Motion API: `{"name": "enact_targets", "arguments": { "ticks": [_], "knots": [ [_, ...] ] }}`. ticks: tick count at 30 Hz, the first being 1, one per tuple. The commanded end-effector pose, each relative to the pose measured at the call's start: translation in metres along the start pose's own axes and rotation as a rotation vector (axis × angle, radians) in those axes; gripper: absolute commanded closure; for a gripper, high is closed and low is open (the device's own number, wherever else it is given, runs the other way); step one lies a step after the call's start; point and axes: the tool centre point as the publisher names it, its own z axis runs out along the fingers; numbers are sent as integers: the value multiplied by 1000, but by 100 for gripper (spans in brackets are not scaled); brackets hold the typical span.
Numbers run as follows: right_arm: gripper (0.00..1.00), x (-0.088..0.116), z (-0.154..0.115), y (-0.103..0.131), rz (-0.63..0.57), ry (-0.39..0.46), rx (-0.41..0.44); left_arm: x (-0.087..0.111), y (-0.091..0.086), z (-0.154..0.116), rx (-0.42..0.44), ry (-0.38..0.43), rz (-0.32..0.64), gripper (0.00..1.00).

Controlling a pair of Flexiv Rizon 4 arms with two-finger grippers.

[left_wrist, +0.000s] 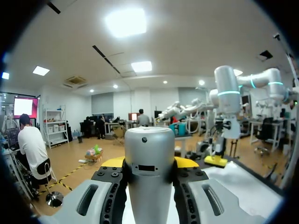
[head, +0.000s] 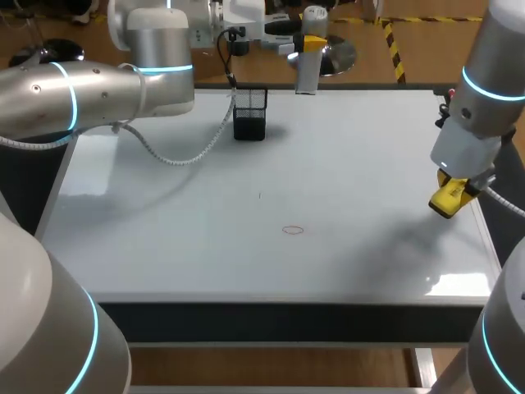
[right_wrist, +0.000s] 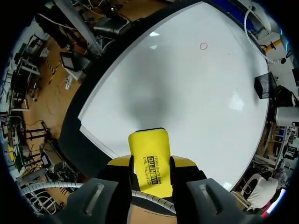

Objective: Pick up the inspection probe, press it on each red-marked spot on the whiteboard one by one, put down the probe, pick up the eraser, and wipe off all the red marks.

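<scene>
The left arm [head: 82, 94] comes in from the left side and goes to the far edge of the table. The left fingers [left_wrist: 187, 162] pinch the silver probe [left_wrist: 149, 158] from both sides, with a yellow tip on each side of it. The probe is up by the far edge of the whiteboard [head: 344, 180], near a black mesh cup [head: 250, 113] that stands on the board. I cannot tell if the probe touches the board.

The right arm [head: 484, 107] comes in from the right side. The right fingers [right_wrist: 182, 162] pinch the yellow eraser [right_wrist: 149, 154] from both sides. The eraser is over the right edge of the whiteboard, and it throws a gray shadow on the white top.

One small red ring [head: 293, 230] is drawn near the middle of the whiteboard. It is well apart from the probe and from the eraser. A white curly cable [head: 189, 152] hangs from the left arm over the board.
</scene>
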Motion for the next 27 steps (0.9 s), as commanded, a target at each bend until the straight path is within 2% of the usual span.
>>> {"name": "enact_targets", "arguments": {
  "ticks": [1, 7, 13, 20, 22, 27],
  "knots": [
    [100, 1, -1, 0, -2, 0, 2, 14, -3, -4, -5, -2, 14, 100],
    [100, 1, -1, 0, -2, 0, 2, 43, -15, -12, 13, 13, 48, 100],
    [100, 1, -1, 0, -2, 0, 2, 83, -28, -21, 47, 43, 44, 100],
    [100, 1, -1, 0, -2, 0, 2, 129, -34, -31, 38, 62, 42, 100],
    [100, 1, -1, 0, -2, 0, 2, 142, -35, -34, 66, 78, 32, 100],
    [100, 1, -1, 0, -2, 0, 2, 173, -40, -40, 66, 80, 38, 100]
  ]
}}
